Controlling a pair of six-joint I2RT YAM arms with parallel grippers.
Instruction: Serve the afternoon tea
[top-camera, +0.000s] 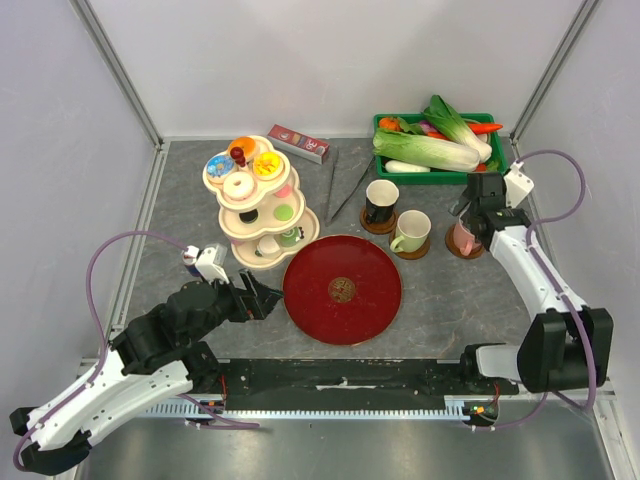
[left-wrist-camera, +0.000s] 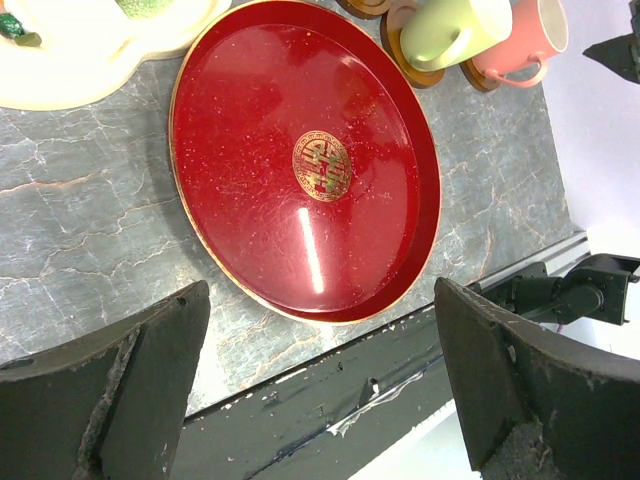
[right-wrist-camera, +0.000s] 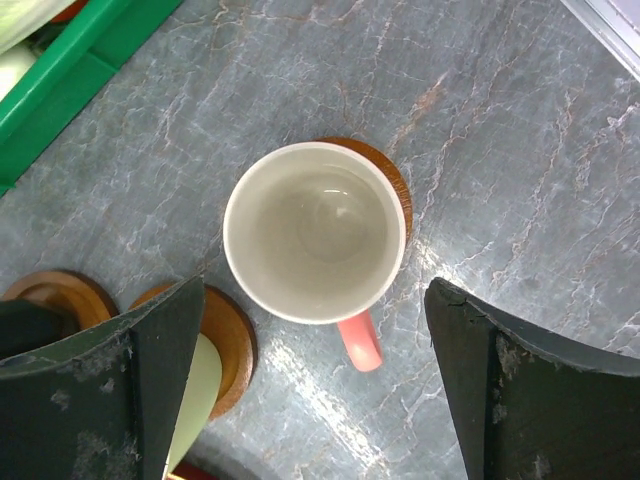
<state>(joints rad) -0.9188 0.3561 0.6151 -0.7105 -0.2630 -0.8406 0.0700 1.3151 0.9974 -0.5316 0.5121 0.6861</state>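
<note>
From above, the right claw (top-camera: 470, 215) hangs over the pink mug (top-camera: 463, 240), which stands on its coaster (top-camera: 462, 252). The mug lies directly beneath the fingers. The left claw (top-camera: 262, 298) sits well apart from it, at the edge of the red tray (top-camera: 342, 300), so the right arm is plainly the nearer one. In the left wrist view, the left claw (left-wrist-camera: 320, 300) stands wide open and holds nothing. The tray (left-wrist-camera: 250, 130) is straight ahead of it, and the green mug (left-wrist-camera: 455, 30) and pink mug (left-wrist-camera: 525, 35) are far beyond its right finger. In the right wrist view, the right claw (right-wrist-camera: 315, 290) is spread wide and empty. The pink mug (right-wrist-camera: 315, 230) stands upright, mouth up, centred between the two fingers (right-wrist-camera: 150, 370) with a gap on either side. Its handle (right-wrist-camera: 360, 340) points back toward the wrist, across the closing line rather than along it. A straight descent should therefore bring the fingers onto the mug's bare sides. The green mug (right-wrist-camera: 195, 400) lies close by the left finger and looks likeliest to be clipped.
</note>
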